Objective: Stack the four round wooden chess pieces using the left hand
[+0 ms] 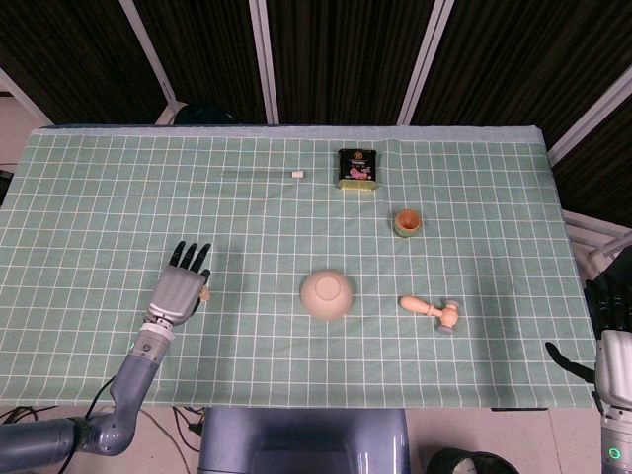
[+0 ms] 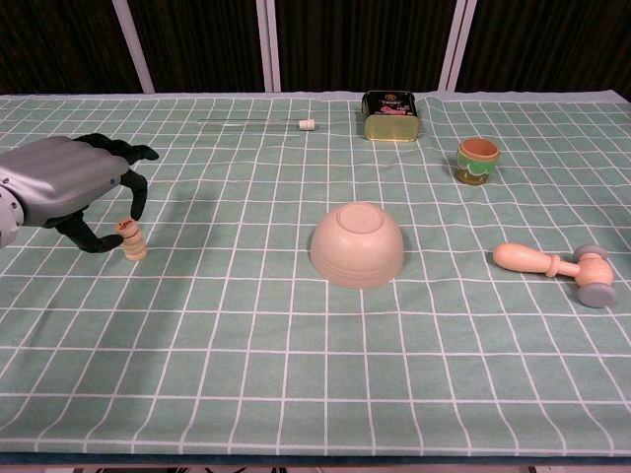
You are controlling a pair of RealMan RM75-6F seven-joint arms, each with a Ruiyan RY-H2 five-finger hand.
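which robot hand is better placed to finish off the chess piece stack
Left. The left robot hand is poised right at the chess piece stack, fingers curved around it. The right robot hand sits off the table's far right edge, well away from it.

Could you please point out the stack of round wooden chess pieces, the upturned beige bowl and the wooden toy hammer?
Stack of round wooden chess pieces (image 2: 132, 239): chest view, stack's side.
Upturned beige bowl (image 2: 357, 245): chest view, its domed side.
Wooden toy hammer (image 2: 537, 260): chest view, the handle.
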